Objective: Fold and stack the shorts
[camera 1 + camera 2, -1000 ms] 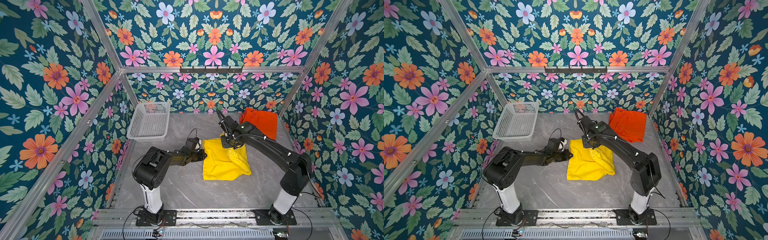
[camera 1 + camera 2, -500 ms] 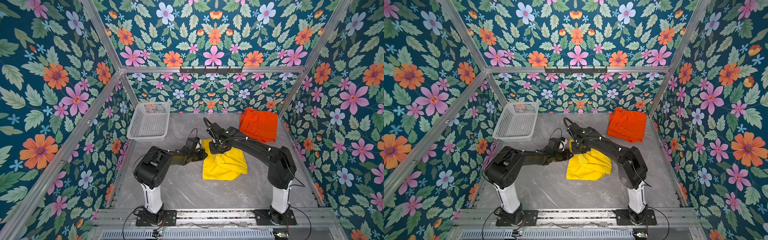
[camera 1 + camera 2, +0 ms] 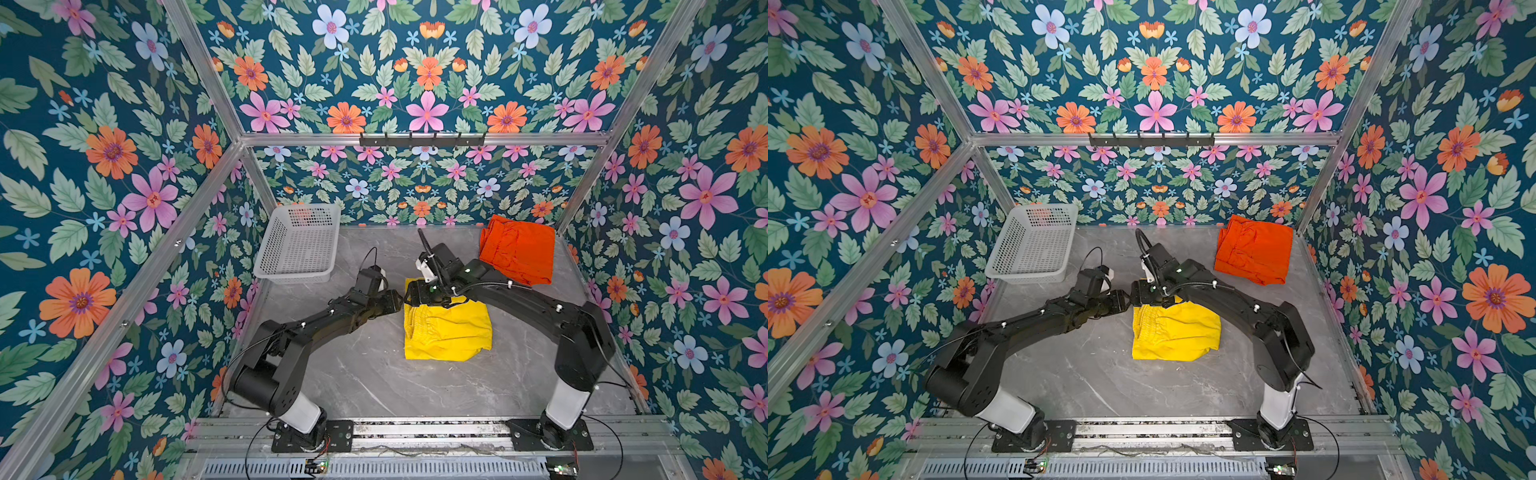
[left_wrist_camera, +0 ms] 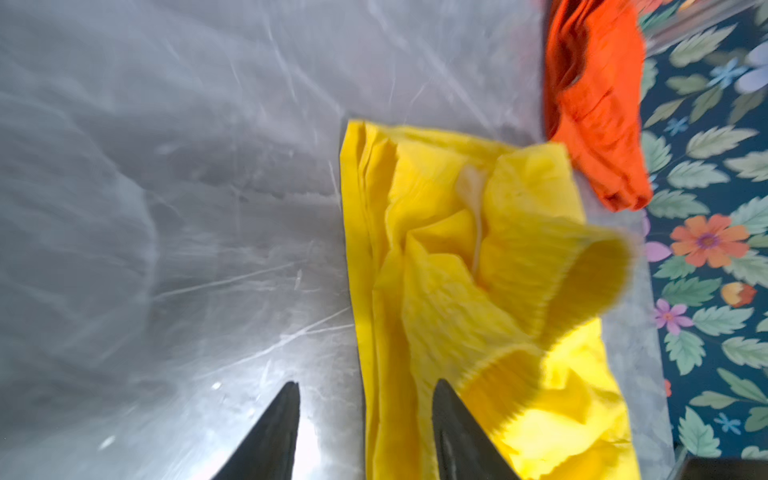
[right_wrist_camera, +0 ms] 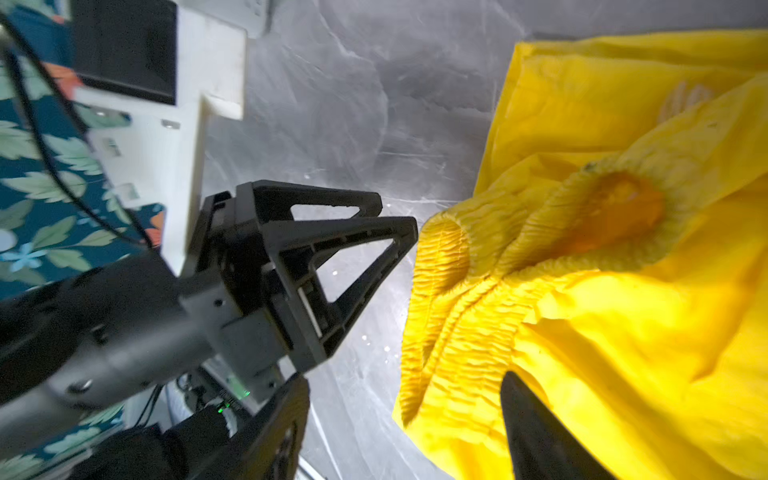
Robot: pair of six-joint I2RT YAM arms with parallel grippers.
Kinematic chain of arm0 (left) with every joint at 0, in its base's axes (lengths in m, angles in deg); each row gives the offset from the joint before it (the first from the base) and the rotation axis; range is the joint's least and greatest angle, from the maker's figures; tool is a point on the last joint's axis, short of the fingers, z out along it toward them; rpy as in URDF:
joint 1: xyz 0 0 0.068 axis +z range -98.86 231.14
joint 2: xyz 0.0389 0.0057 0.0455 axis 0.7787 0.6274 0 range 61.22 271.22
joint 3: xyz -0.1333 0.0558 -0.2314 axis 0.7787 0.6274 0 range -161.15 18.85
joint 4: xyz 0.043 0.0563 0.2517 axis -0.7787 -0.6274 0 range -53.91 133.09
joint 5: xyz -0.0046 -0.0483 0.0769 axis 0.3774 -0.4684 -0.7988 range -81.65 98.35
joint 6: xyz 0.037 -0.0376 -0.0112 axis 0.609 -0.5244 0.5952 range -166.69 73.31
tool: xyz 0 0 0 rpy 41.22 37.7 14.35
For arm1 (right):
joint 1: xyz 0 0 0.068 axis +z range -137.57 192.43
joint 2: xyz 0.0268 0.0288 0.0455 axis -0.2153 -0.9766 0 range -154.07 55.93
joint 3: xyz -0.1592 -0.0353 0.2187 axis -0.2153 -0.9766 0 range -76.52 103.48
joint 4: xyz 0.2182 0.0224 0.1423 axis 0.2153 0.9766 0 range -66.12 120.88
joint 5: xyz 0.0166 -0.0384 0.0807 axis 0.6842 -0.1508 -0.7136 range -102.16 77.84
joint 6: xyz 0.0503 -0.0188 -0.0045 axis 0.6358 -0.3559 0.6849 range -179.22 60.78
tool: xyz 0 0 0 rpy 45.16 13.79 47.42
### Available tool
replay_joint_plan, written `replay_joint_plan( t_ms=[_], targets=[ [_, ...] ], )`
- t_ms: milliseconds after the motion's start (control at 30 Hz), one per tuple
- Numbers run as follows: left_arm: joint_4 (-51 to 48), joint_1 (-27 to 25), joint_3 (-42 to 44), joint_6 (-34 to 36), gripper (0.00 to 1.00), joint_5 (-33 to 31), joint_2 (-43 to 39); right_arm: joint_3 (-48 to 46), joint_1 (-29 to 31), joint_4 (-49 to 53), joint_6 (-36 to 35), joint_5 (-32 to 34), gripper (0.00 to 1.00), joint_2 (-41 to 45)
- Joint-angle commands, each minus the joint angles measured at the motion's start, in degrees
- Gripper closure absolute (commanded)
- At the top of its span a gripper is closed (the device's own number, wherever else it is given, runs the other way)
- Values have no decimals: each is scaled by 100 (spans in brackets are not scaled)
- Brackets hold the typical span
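The yellow shorts [image 3: 446, 330] [image 3: 1177, 332] lie folded into a rough square mid-table, gathered waistband toward the left. The orange shorts [image 3: 517, 249] [image 3: 1254, 249] lie folded at the back right corner. Both grippers meet at the yellow pair's far left corner. My left gripper [image 3: 398, 300] [image 4: 365, 399] is open, and the fabric's edge [image 4: 374, 415] runs loose between its jaws. My right gripper [image 3: 412, 296] [image 5: 405, 395] is open over the waistband [image 5: 453, 291], gripping nothing. The right wrist view shows the left gripper [image 5: 395, 218] just beside the waistband corner.
A white perforated basket [image 3: 299, 243] [image 3: 1034, 243] stands at the back left, flat on the table by the wall. Grey marble tabletop [image 3: 374, 382] lies bare in front of the yellow pair. Floral walls close in the left, back and right sides.
My right gripper carried the yellow shorts' far edge leftward to the left gripper, narrowing the pair into a smaller fold. Both grippers then opened and let go of the fabric.
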Motion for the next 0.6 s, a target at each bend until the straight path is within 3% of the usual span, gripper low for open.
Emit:
replay_joint_plan(
  t_ms=[0,100,300,433,567],
  targets=[
    [69,-4,112,-167,42,41,-361,-529,-354,-385,88,-164,25,717],
    [304,-102,122,-370,39,426,-377,-1275,-1044,-446,108,-415,25,1239],
    [133,-602,-74,-255,38,435,155,-2622,-2677,-793,-39,-1381,20,1612],
    [-162,-654,-216,-158,45,165,704,-2974,-3288,-815,-374,-1523,20,1419],
    [-350,-613,-229,-16,54,-64,1144,-3286,-3754,-1359,-465,-2338,20,972]
  ],
)
